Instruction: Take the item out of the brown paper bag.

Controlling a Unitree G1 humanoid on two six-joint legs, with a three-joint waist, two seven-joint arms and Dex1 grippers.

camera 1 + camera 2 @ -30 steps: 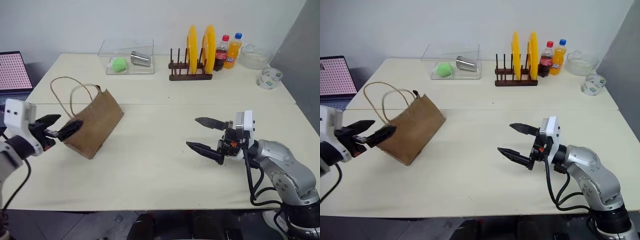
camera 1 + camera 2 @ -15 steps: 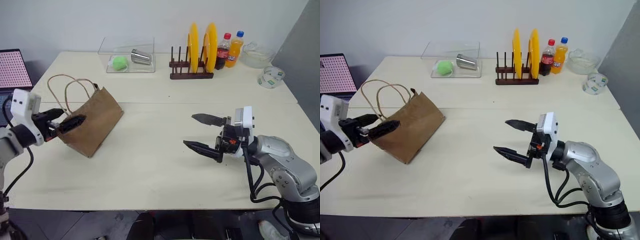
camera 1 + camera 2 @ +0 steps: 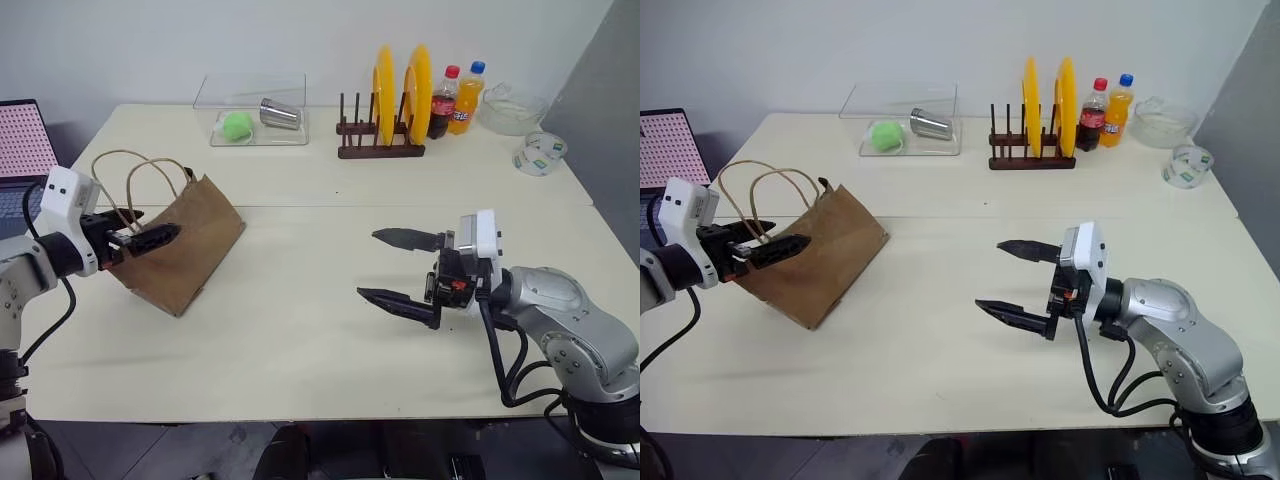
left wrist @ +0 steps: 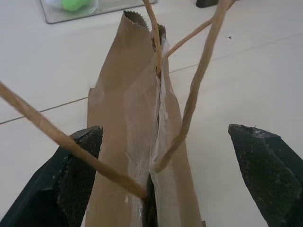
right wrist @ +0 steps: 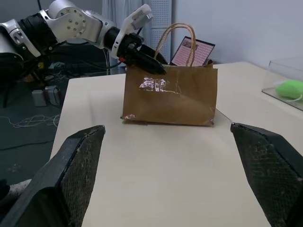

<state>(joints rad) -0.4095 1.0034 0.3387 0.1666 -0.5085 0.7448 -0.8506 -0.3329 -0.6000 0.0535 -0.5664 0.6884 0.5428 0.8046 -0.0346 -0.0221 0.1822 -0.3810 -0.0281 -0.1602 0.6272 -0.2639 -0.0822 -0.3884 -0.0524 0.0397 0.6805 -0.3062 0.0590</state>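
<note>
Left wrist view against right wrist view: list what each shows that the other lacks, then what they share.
Left wrist view, not the right: the bag's top edge seen from above, its mouth pressed nearly flat, framed by the open left gripper.
Right wrist view, not the left: the bag's broad side on the table, a laptop behind it, and the open right gripper well short of the bag.
Both: the bag, its cord handles and the green ball.
</note>
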